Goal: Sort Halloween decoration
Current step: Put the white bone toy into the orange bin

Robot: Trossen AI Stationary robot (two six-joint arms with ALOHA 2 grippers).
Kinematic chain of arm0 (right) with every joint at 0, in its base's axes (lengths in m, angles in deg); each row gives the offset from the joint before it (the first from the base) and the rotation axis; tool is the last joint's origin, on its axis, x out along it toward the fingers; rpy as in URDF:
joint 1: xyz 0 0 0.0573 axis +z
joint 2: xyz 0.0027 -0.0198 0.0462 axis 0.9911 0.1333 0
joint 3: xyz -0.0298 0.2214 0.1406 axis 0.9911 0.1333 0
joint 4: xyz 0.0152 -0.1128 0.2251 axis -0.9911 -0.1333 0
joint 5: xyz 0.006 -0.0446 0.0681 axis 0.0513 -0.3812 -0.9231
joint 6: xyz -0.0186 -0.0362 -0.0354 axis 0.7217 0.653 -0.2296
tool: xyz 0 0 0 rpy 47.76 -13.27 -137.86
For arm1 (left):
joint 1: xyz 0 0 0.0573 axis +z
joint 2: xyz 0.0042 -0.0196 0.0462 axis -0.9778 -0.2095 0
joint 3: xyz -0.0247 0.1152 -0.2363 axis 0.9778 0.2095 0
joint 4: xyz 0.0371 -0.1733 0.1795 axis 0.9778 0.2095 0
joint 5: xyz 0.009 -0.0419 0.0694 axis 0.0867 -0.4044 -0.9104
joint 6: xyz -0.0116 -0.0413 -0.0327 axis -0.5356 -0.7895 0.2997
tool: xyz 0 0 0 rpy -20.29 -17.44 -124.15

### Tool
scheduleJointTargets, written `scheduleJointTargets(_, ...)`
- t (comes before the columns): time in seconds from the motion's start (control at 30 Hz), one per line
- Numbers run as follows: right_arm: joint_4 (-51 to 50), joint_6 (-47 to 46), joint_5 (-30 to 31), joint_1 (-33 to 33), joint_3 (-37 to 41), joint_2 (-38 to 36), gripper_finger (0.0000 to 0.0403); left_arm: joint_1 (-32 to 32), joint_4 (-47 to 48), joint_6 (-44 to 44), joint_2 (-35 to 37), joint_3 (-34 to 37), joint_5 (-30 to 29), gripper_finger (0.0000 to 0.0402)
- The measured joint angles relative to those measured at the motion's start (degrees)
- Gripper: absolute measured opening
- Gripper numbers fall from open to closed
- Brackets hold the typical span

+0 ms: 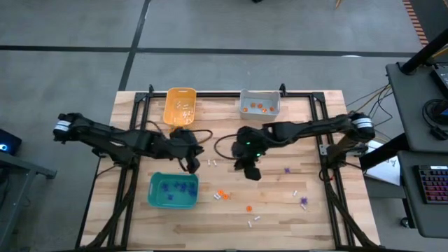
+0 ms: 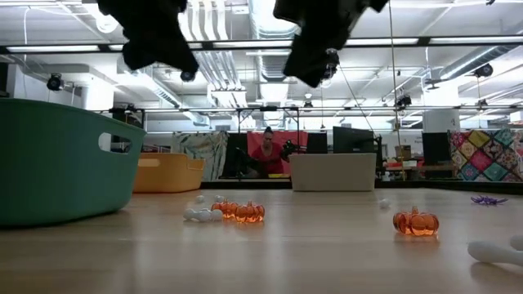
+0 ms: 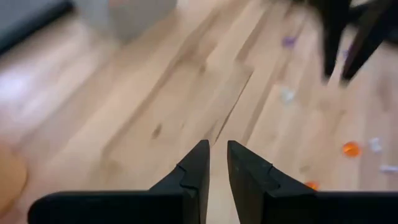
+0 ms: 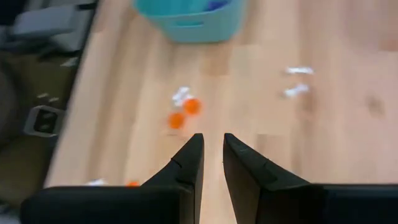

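Both dark two-finger grippers hang above the middle of the pale wooden table with their fingers only a narrow slit apart and nothing between them: the left gripper just beyond the teal plastic bin, the right gripper just to its right, over bare wood. Tiny purple spiky trinkets lie in the teal bin, small white ones in the orange-yellow bin at the far edge, and orange roundish ones in the grey bin beside it. Loose pieces remain on the near half of the table: a pair of orange pumpkins with a white bit beside them, another orange pumpkin to their right, scattered white pieces, and purple ones towards the right edge.
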Motion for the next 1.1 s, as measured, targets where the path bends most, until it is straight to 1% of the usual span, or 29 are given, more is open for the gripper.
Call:
scheduleJointTargets(0.1, 0.5, -1.6, 5.9, 0.1, 3.8, -4.0, 0.0052, 0.0, 4.8, -3.6, -4.9, -2.9, 1.1, 0.0039)
scheduleJointTargets(0.2, 0.9, -2.8, 8.8, 0.1, 6.6, -6.9, 0.0052, 0.0, 7.7, -5.7, -10.0, -6.2, 1.7, 0.0039)
scheduleJointTargets(0.3, 2.5, -2.7, 9.1, 0.2, 9.2, -8.9, 0.0052, 0.1, 10.5, -7.1, -15.2, -9.4, 5.5, 0.0039)
scheduleJointTargets(0.37, 3.2, -2.5, 9.1, 0.3, 10.7, -10.0, 0.0052, 0.1, 12.6, -8.0, -18.6, -11.4, 6.9, 0.0039)
scheduleJointTargets(0.47, 4.8, -1.8, 9.0, 0.3, 12.8, -11.2, 0.0052, 0.5, 15.7, -10.0, -23.7, -14.6, 7.3, 0.0039)
scheduleJointTargets(0.73, 5.0, 0.4, 9.0, 0.3, 14.6, -11.5, 0.0052, 1.7, 23.5, -10.0, -36.6, -24.7, 7.4, 0.0039)
scheduleJointTargets(0.83, 4.8, 1.5, 9.0, 0.3, 14.9, -11.5, 0.0052, 2.0, 24.3, -9.9, -39.5, -26.4, 7.3, 0.0039)
scheduleJointTargets(0.93, 4.7, 2.2, 9.0, 0.3, 14.9, -11.5, 0.0052, 2.2, 24.4, -10.5, -41.3, -26.7, 7.1, 0.0039)
scheduleJointTargets(1.1, 4.7, 4.0, 9.0, 0.3, 15.0, -11.5, 0.0052, 2.7, 24.3, -12.9, -41.4, -24.0, 6.9, 0.0039)
